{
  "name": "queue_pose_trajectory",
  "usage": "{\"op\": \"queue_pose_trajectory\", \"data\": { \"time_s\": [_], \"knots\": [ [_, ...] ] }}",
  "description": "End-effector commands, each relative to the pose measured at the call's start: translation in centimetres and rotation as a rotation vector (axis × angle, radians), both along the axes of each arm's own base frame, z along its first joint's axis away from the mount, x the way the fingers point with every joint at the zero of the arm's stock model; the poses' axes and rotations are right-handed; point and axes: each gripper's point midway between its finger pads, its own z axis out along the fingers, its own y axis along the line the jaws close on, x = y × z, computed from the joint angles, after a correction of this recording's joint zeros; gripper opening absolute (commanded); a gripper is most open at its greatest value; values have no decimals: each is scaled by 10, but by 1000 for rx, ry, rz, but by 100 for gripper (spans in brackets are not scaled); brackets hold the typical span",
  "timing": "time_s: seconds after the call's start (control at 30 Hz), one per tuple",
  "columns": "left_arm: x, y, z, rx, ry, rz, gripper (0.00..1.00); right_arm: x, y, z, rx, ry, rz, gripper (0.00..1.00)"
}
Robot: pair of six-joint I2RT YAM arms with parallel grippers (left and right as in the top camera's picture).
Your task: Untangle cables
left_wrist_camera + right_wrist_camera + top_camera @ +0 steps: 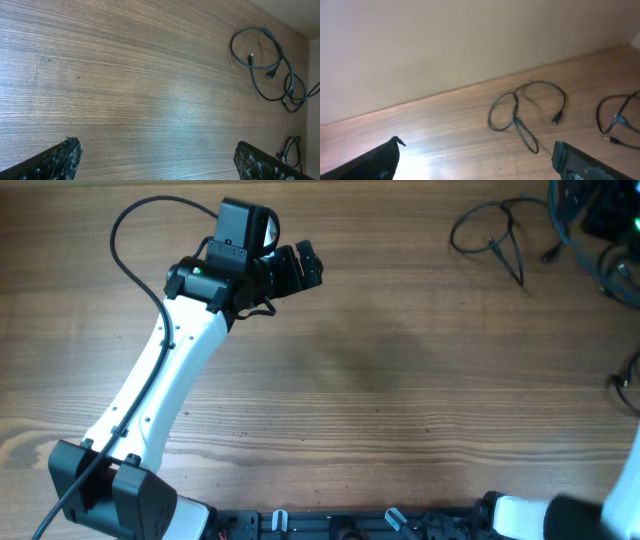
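**Overhead view, read left to right.** The white left arm (160, 390) reaches from the near-left corner across the wooden surface (380, 380). The left end effector (303, 266) hangs over bare wood, fingers spread wide with nothing between them (its own wrist view shows the same).

The cables (495, 246) lie well apart from it, toward the far right:
- The first loop (514, 118) crosses over itself, with a plug end lying free.
- The second loop (619, 119) lies near it, further right, and the two do not touch.
- The third coil (288, 150) sits by the right edge.

The right end effector (477, 145) shows partly cut off at the top-right edge, and in its wrist view. Its fingers are spread and empty, facing the first two loops and a pale wall (445, 40).

**Progress, as a judgement.** No shared bundle is visible, so separating the cords from one another appears largely done. The crossing within the first loop remains. Whether the third coil is tangled cannot be told. Neither end effector is engaged with a cord.
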Motion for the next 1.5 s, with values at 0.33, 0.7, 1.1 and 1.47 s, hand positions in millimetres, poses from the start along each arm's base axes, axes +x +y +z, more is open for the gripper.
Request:
{"op": "queue_pose_trajectory", "data": {
  "time_s": [0.33, 0.7, 1.1, 1.47],
  "knots": [
    [0, 2, -1, 17, -4, 2, 100, -115, 69, 21, -50, -4, 323, 100],
    [0, 2, -1, 17, -4, 2, 100, -136, 71, 5, -26, 88, 313, 100],
    [0, 2, -1, 17, -4, 2, 100, -135, 77, 6, -174, -6, 411, 100],
    [0, 2, -1, 17, -4, 2, 100, -141, 107, -8, -440, -530, 437, 100]
  ]
}}
